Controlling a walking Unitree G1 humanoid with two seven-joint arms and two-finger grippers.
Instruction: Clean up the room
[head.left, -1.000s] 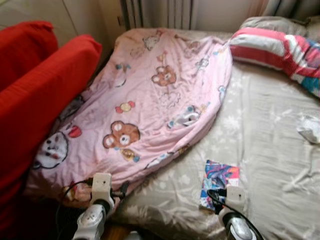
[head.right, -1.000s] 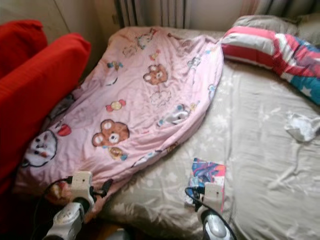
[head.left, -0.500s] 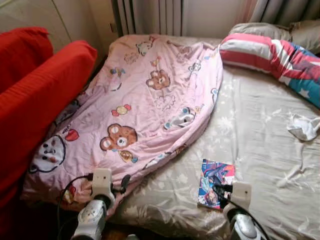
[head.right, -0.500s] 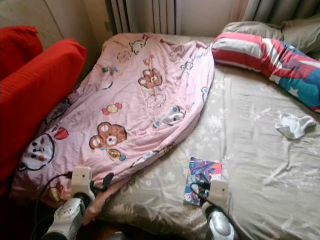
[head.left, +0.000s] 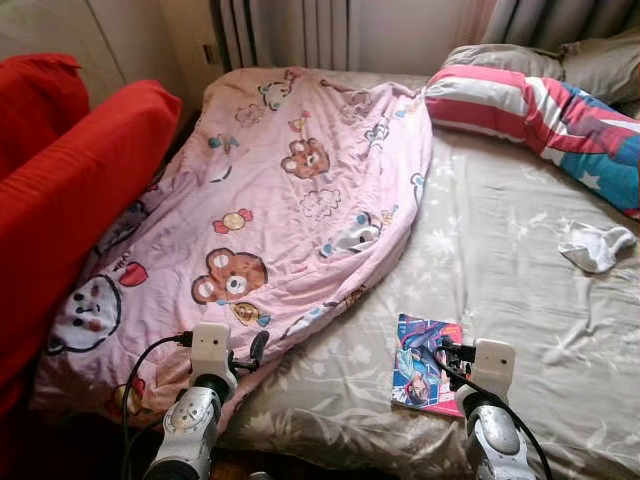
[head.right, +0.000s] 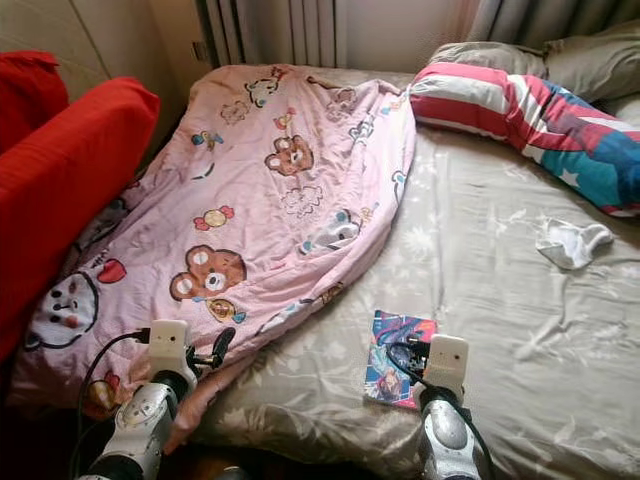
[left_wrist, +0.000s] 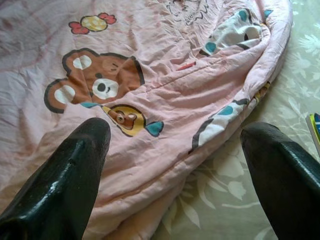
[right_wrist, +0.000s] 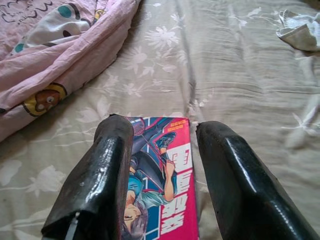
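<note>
Left gripper (left_wrist: 172, 165): I hold it spread wide over the quilt (head.left: 290, 190) hem, gripping nothing
Book (head.left: 428, 350): flat on the sheet (head.left: 510, 270), beside the quilt
Right gripper (right_wrist: 162, 170): fingers parted, poised above the book, empty
Sock (head.left: 595, 245): well apart, far right
Risk: I judge the thin book could slide; fingers may pinch sheet instead

1. Soft, even daylight falls on the bed (head.left: 520, 230), brightest at its far edge near the pillow (head.left: 530, 105).
2. The head views are sharp, without blur.
3. Deep shadow lies below the bed's near edge.
4. In the wrist views the black fingers (right_wrist: 95, 185) carry glossy highlights and look slightly soft.
</note>
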